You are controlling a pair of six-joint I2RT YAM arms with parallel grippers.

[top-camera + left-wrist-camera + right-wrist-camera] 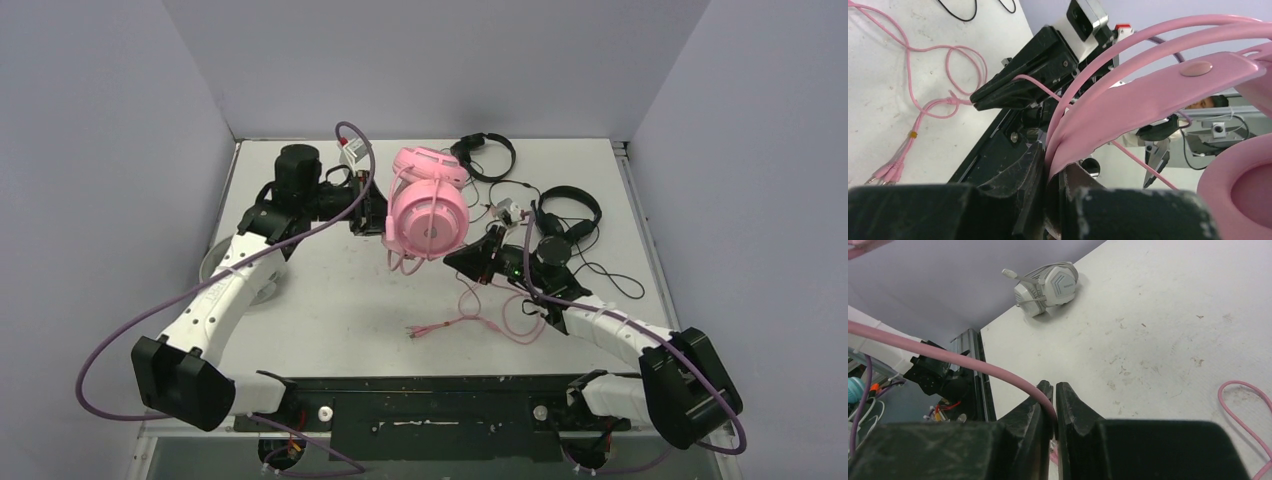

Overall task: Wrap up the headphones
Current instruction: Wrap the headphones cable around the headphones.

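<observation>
Pink headset (428,205) hangs over mid-table, band pinched in the left gripper (1055,177) at nine o'clock, cable (948,357) nipped by the right gripper (1054,390) at four. Most cable trails loose at six o'clock; wrapping looks barely begun.

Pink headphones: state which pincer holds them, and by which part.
The left pincer clamps the pink headphones by the headband; the right pincer is shut on their pink cable.

Pink headset (428,215), pink cable (948,357), black headset (578,231), seemingly white-grey headset (1048,287).
</observation>
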